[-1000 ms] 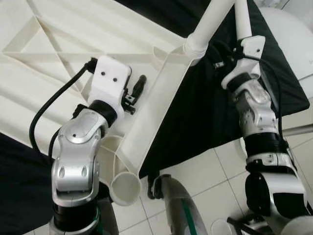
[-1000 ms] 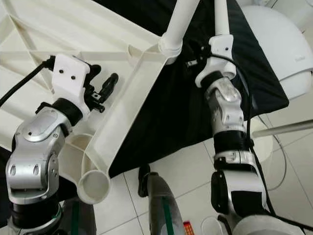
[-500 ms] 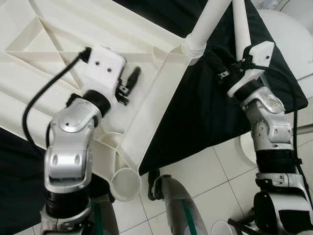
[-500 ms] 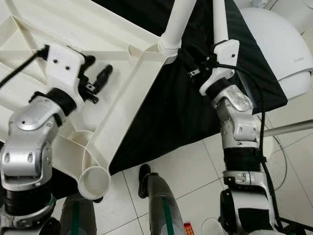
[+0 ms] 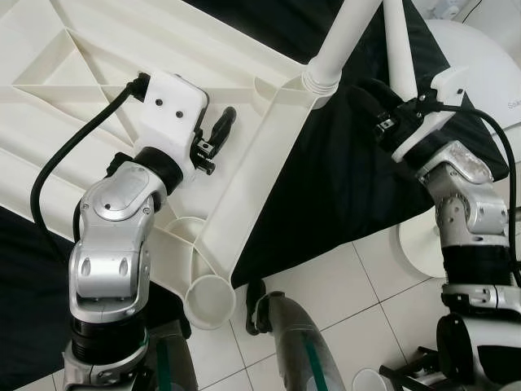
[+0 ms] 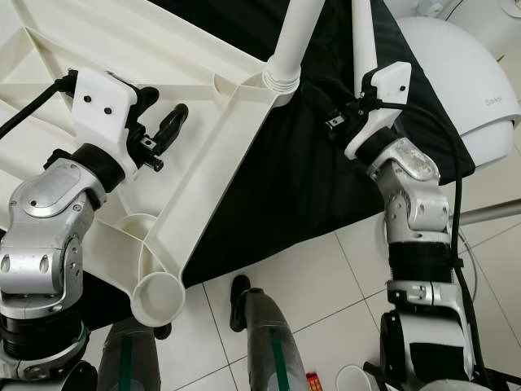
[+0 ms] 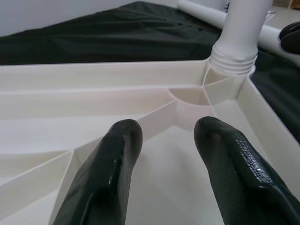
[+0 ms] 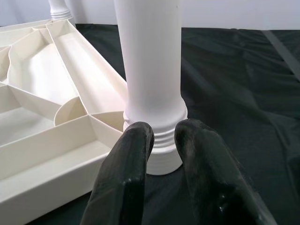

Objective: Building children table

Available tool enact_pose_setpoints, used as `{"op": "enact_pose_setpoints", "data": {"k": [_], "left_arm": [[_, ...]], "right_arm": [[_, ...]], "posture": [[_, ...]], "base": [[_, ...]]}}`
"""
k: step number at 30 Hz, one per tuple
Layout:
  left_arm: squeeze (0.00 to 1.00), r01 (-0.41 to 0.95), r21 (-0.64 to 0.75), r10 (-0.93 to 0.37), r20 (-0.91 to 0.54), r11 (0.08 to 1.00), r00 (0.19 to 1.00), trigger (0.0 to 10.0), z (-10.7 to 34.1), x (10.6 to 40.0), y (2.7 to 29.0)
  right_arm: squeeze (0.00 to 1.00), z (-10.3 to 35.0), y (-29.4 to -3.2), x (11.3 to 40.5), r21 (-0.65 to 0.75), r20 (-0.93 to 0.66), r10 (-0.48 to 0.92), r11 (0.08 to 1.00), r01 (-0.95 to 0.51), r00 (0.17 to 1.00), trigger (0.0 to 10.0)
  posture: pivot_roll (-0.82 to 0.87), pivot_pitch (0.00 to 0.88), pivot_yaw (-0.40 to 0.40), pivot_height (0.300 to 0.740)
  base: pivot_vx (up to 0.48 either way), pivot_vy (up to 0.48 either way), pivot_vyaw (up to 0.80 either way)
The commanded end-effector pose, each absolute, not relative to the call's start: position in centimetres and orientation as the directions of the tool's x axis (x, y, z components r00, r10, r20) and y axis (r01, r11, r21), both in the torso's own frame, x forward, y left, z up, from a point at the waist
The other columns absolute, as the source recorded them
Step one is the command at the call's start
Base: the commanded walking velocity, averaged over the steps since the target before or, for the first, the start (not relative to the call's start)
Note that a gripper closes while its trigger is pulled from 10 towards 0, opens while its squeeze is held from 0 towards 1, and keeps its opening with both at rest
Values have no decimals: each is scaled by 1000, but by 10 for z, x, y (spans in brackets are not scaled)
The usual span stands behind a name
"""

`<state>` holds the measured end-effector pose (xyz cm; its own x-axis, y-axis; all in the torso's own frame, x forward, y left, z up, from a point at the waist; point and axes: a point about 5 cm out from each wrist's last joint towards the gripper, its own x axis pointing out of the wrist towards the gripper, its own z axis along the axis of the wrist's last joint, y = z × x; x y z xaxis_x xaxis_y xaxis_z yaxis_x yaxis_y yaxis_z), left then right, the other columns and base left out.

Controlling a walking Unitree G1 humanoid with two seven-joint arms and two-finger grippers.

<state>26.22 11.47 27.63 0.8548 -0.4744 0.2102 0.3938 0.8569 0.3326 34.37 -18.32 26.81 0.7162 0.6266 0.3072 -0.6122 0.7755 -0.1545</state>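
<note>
White plastic is what I am working with: the table top [image 5: 122, 57] lies upside down on a black cloth [image 5: 358, 187], with its ribs facing up. One white leg [image 6: 295, 41] stands screwed into the far corner socket, and its long side points straight up from the table top. A second leg [image 6: 362, 37] shows just behind my right gripper.

My right gripper [image 5: 383, 102] is the nearer one to the standing leg. It sits just beside the bottom of that leg, on the cloth side. In the right wrist view the leg [image 8: 150, 70] stands dead ahead of the two black fingers [image 8: 124, 187], and its threaded ring is just past the tips. The fingers are a little apart and hold nothing.

My left gripper [image 5: 213, 137] hovers over the inside of the table top, with its fingers apart and empty. The leg is farther off from it, past the corner rib.

I think the right arm should go straight ahead to grab the leg. The near corner socket [image 5: 210, 300] has no leg in it.
</note>
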Motion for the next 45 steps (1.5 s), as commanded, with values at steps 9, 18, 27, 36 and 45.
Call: {"op": "enact_pose_setpoints", "data": {"k": [9, 18, 27, 36, 45], "left_arm": [[0, 387, 321, -464, 214, 865, 860, 10000, 278, 252, 115], [0, 378, 321, -453, 201, 868, 869, 10000, 278, 244, 117], [0, 429, 305, -494, 184, 850, 850, 10000, 277, 232, 114], [0, 523, 268, -571, 153, 809, 806, 10000, 276, 220, 107], [0, 588, 325, -633, 43, 741, 773, 10000, 266, 218, 122]], "right_arm": [[0, 262, -179, 358, -119, 288, 678, 726, -678, 676, 10000], [0, 261, -173, 381, -101, 264, 693, 712, -695, 671, 10000], [0, 274, -169, 396, -66, 294, 670, 726, -685, 682, 10000], [0, 291, -156, 409, 20, 384, 572, 779, -626, 725, 10000], [0, 313, -156, 400, 28, 555, 564, 722, -691, 611, 10000]], "posture": [[100, 369, -168, 740], [136, 400, -181, 740], [167, 408, -197, 740], [180, 412, -186, 740], [153, 374, -162, 740]], "base": [[0, 0, 0], [0, 0, 0], [0, 0, 0], [0, 0, 0], [0, 0, 0]]}}
